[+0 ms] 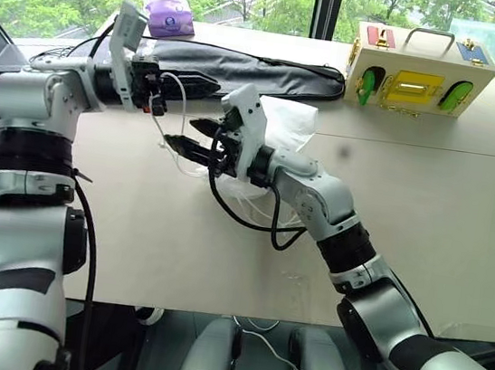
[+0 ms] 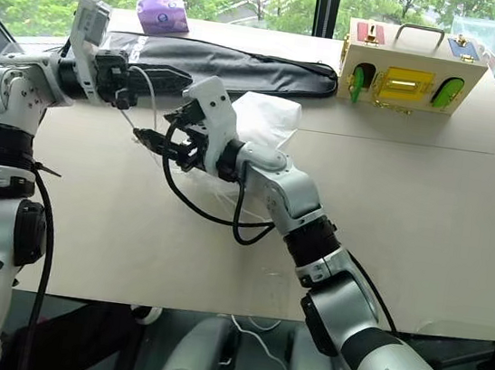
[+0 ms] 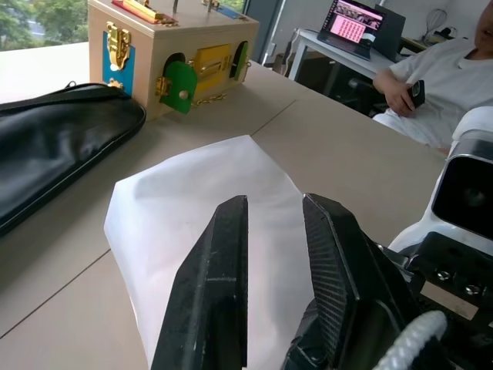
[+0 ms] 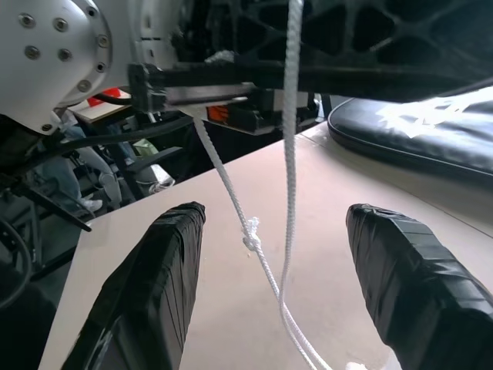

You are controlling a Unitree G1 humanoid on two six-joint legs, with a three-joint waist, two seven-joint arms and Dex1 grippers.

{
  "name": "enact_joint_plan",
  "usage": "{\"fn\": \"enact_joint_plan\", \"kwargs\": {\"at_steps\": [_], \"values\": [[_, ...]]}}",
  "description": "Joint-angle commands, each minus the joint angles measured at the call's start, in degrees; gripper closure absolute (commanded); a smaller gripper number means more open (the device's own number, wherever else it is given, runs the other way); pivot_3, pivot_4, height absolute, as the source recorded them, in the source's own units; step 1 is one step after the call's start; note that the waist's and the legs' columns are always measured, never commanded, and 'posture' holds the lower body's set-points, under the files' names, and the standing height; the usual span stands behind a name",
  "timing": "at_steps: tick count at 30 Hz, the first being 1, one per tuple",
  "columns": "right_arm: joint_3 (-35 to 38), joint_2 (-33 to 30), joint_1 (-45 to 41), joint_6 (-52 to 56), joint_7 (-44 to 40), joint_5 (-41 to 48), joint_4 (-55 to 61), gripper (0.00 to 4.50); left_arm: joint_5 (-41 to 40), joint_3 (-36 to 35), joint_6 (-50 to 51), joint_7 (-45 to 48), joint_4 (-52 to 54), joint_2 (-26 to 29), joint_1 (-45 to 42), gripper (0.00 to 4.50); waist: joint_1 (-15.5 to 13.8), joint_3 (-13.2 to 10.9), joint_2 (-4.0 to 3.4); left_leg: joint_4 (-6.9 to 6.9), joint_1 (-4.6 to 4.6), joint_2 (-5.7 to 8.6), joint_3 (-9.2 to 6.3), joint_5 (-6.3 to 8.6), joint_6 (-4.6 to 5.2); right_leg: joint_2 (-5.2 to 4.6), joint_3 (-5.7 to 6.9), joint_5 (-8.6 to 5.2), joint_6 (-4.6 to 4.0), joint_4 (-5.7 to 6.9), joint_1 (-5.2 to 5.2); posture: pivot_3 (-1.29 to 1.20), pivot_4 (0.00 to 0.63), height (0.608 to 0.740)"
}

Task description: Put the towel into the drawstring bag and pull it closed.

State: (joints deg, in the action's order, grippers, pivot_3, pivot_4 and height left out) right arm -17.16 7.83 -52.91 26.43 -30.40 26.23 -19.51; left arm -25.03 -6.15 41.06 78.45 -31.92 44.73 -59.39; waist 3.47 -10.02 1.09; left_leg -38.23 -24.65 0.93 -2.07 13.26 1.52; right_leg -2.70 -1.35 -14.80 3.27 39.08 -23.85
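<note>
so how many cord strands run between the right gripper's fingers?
2. In the right wrist view, one knotted cord strand slants down between the right gripper fingers, and a second straight strand hangs beside it. They meet lower down; more cord may be hidden at the bag.

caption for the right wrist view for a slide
Open right gripper straddling the knotted white cord hanging from the left gripper above the table.
</note>
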Motion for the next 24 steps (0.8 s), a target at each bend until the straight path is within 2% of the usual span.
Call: {"fn": "enact_joint_plan", "kwargs": {"at_steps": [1, 2, 3, 4, 8, 10, 17, 20, 24], "values": [[3.5, 10.0, -4.6, -1.7, 1.9, 2.4, 0.1, 1.31, -1.1, -0.6, 0.2, 0.1, 2.4, 0.6, -1.1, 3.40, 0.0, 0.0, 0.00, 0.00, 0.00, 0.00, 0.00, 0.00, 0.00, 0.00, 0.00, 0.00, 0.00, 0.01, 0.00, 0.00, 0.150, 0.740], [3.9, 10.3, -4.9, -1.9, 2.4, 2.8, -0.2, 1.31, -1.1, -0.6, 0.1, 0.1, 2.3, 0.5, -1.2, 3.40, 0.0, 0.0, 0.00, 0.00, 0.00, 0.00, 0.00, 0.00, 0.00, 0.00, 0.00, 0.00, 0.00, 0.01, 0.00, 0.00, 0.150, 0.740], [4.4, 10.5, -5.0, -1.8, 2.7, 3.4, -0.3, 1.82, -1.0, -0.7, 0.0, -0.1, 2.1, 0.5, -1.1, 3.40, 0.0, 0.0, 0.00, 0.00, 0.00, 0.00, 0.00, 0.00, 0.00, 0.00, 0.00, 0.00, 0.00, 0.01, 0.00, 0.00, 0.150, 0.740], [4.6, 10.5, -5.1, -1.7, 2.8, 3.8, -0.3, 2.00, -0.9, -0.7, 0.0, -0.1, 2.0, 0.5, -1.1, 3.40, 0.0, 0.0, 0.00, 0.00, 0.00, 0.00, 0.00, 0.00, 0.00, 0.00, 0.00, 0.00, 0.00, 0.00, 0.00, 0.00, 0.150, 0.740], [5.8, 10.8, -5.1, -1.5, 4.0, 5.3, 0.3, 4.07, -0.9, -0.8, -0.2, -0.7, 2.0, 0.2, -0.9, 3.40, 0.0, 0.0, 0.00, 0.01, 0.00, 0.00, 0.00, 0.00, 0.00, 0.00, -0.02, 0.00, 0.00, 0.00, -0.01, 0.00, 0.150, 0.740], [6.4, 11.0, -5.3, -1.7, 4.8, 6.1, 0.4, 4.47, -0.9, -0.8, -0.3, -0.8, 2.1, 0.2, -0.6, 3.40, 0.0, 0.0, 0.00, 0.01, 0.00, 0.00, 0.00, 0.00, 0.00, 0.00, -0.02, 0.00, 0.00, 0.00, -0.01, 0.00, 0.150, 0.740], [4.4, 9.9, -4.2, 0.5, 3.9, 8.2, 3.0, 4.47, -0.8, -0.9, -0.8, -1.5, 1.3, -0.4, -0.8, 3.40, 0.0, 0.0, 0.00, 0.02, -0.01, 0.00, 0.01, 0.00, 0.00, 0.00, -0.02, 0.00, 0.00, 0.00, -0.02, 0.00, 0.150, 0.740], [1.6, 8.3, -3.5, 0.9, 2.4, 6.3, 3.2, 3.63, -0.9, -1.0, -0.9, -1.6, 1.3, -0.7, -1.1, 3.40, 0.1, 0.0, 0.00, 0.02, -0.01, 0.00, 0.02, 0.00, 0.00, 0.00, -0.03, 0.00, 0.00, 0.01, -0.02, 0.00, 0.150, 0.740], [-1.8, 7.1, -3.0, -2.3, 2.0, 1.7, 2.3, 1.73, -0.9, -1.1, -0.9, -1.5, 1.1, -0.8, -1.3, 3.40, 0.1, 0.0, 0.00, 0.02, -0.01, 0.00, 0.02, 0.00, 0.00, 0.00, -0.02, 0.00, 0.00, 0.01, -0.03, 0.00, 0.150, 0.740]]}}
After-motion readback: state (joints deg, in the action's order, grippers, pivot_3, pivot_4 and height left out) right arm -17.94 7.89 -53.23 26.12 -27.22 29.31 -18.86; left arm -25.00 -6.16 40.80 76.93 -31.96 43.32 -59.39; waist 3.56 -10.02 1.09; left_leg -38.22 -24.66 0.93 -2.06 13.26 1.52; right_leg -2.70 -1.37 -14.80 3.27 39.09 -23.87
